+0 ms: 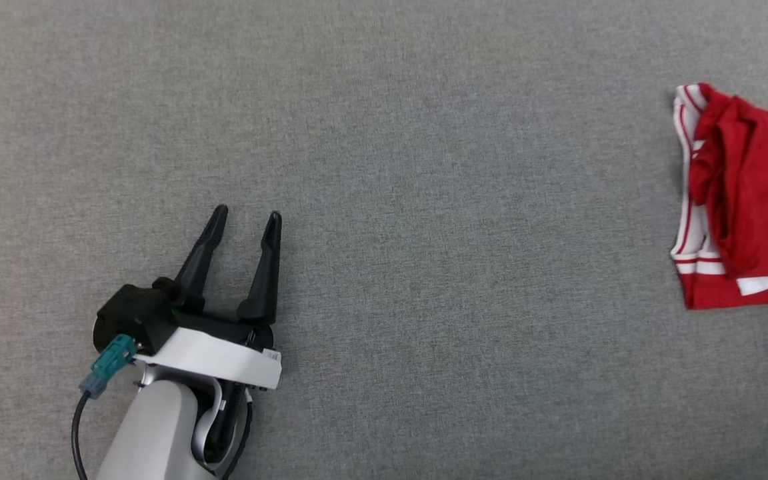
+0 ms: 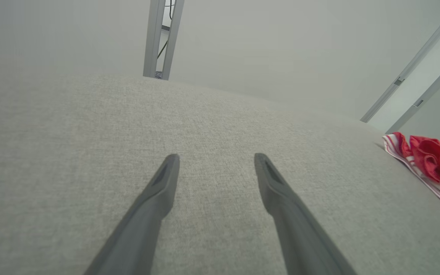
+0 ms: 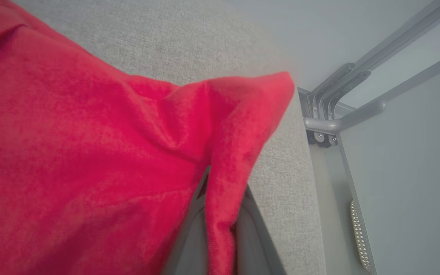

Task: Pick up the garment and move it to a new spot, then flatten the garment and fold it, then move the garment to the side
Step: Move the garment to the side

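Though rumpled, garment (image 3: pixel 90 152) between right fingers (image 3: pixel 192 238)

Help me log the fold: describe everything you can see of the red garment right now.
The garment is soft red cloth with red-and-white striped trim along its left edge and a white band near the lower hem. It lies bunched and folded over itself on the grey fabric surface, cut off by the head view's right edge. In the right wrist view, a raised fold is pinched in the right gripper. The left gripper is well apart from it.
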Available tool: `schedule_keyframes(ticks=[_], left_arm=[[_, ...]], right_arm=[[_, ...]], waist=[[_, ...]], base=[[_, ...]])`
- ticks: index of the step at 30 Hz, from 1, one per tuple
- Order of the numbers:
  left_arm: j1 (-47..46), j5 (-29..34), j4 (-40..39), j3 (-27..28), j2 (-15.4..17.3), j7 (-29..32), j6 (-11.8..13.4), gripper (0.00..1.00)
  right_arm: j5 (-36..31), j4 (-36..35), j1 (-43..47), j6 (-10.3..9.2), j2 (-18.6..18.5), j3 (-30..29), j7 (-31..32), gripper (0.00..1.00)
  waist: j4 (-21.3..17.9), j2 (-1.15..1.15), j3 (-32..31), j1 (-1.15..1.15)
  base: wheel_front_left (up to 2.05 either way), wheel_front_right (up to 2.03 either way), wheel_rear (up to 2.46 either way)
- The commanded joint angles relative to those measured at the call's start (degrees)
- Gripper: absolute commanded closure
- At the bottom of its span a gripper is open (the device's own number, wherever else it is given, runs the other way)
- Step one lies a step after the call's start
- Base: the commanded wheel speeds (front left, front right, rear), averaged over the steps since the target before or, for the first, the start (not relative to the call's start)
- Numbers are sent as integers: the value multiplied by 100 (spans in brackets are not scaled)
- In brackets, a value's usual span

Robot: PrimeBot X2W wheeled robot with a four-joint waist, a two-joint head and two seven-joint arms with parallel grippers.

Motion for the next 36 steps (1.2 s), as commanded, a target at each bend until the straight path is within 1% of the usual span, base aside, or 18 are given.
schedule_keyframes(ticks=[1,3,10,13,14,15,21,25,29,32,33,36], left_arm=[[-58,17,61,6,24,9,-37,0],[-76,13,88,5,24,10,-35,0],[-123,3,158,51,35,24,-36,0],[-119,0,173,68,43,24,-32,0],[-118,-1,178,73,46,24,-32,0],[-116,-4,184,78,49,24,-33,0],[-44,-61,203,94,49,22,-33,0],[-2,-108,183,111,35,8,-34,0],[72,-159,168,137,26,6,-35,0],[187,-217,163,168,26,5,-36,0],[276,-259,149,201,26,3,-30,0],[384,-272,116,262,27,3,-8,0]], right_arm=[[-150,224,-142,-3,19,-99,-55,100],[-288,458,-213,-3,78,-196,-52,100],[-814,823,-353,-3,187,-609,-54,100],[-898,904,-322,-3,237,-714,-54,100],[-914,903,-318,-3,253,-800,-54,63],[-855,939,-276,-3,283,-907,-55,0],[-1185,859,-223,-3,301,-1224,-54,0],[-1495,742,-295,-3,221,-1395,-55,0],[-1689,496,-358,-3,264,-1638,-56,0],[-1678,137,-232,-2,443,-1878,-55,0],[-1619,-175,-62,-2,592,-2012,-50,0],[-1529,-744,222,-3,786,-2194,-48,0]], waist=[[-8,0,124,0],[7,0,176,0],[80,0,270,0],[99,0,271,0],[105,0,270,0],[112,0,265,0],[118,0,111,0],[111,0,-101,0],[99,0,-383,0],[107,0,-654,0],[120,0,-842,0],[160,0,-1133,0]], base=[[0,0,0],[0,0,0],[0,0,0],[0,0,0],[0,0,0],[0,0,0],[0,0,0],[0,0,0],[0,0,0],[0,0,0],[0,0,0],[0,0,0]])
